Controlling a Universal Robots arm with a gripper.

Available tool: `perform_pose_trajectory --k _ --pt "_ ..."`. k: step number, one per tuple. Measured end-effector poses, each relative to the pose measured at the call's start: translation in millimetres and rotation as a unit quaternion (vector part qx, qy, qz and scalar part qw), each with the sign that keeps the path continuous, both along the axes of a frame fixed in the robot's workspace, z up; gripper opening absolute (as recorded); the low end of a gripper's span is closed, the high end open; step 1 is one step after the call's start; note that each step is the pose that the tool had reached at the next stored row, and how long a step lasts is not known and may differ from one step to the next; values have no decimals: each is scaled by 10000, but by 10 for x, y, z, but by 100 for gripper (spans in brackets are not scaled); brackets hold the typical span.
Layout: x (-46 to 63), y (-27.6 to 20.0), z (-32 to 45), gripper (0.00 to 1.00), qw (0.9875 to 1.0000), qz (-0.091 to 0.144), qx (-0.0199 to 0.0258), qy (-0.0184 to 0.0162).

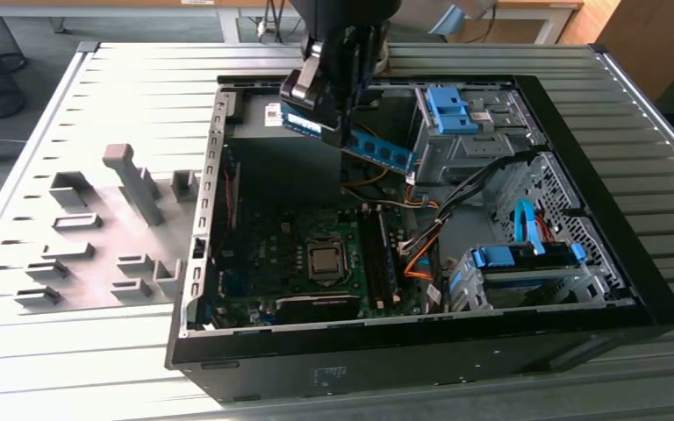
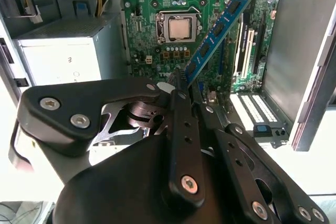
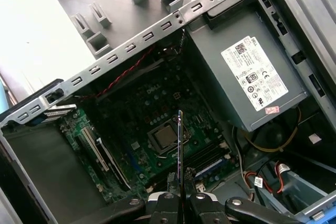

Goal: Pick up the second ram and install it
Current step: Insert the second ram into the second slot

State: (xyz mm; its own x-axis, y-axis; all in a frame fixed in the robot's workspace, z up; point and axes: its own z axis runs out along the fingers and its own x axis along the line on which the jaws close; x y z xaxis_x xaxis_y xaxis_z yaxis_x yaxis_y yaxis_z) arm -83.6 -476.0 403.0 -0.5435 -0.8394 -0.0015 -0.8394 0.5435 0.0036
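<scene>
The gripper hangs above the far part of an open computer case that lies on its side on a ribbed metal table. Its fingers are closed tight near the middle of the second ram, a blue-green stick with black chips, which juts out on both sides of the gripper, sloping slightly downward toward the exterior view's right, clear of everything beneath it. In the second wrist view the stick runs diagonally over the green motherboard, beside the processor socket. In the first wrist view it appears edge-on as a thin vertical line rising from between the fingertips, over the socket.

Inside the case, the long black memory slots lie just to the exterior view's right of the socket, well below the held stick. The grey power supply sits along one wall. Blue drive brackets fill the exterior view's right side. Grey plastic holder blocks stand on the table at the exterior view's left of the case.
</scene>
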Motion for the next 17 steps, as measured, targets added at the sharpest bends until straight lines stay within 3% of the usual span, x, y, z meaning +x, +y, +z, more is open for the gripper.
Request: perform_pose_trajectory --k 17 --pt "0 0 -7 14 9994 -336 0 0"
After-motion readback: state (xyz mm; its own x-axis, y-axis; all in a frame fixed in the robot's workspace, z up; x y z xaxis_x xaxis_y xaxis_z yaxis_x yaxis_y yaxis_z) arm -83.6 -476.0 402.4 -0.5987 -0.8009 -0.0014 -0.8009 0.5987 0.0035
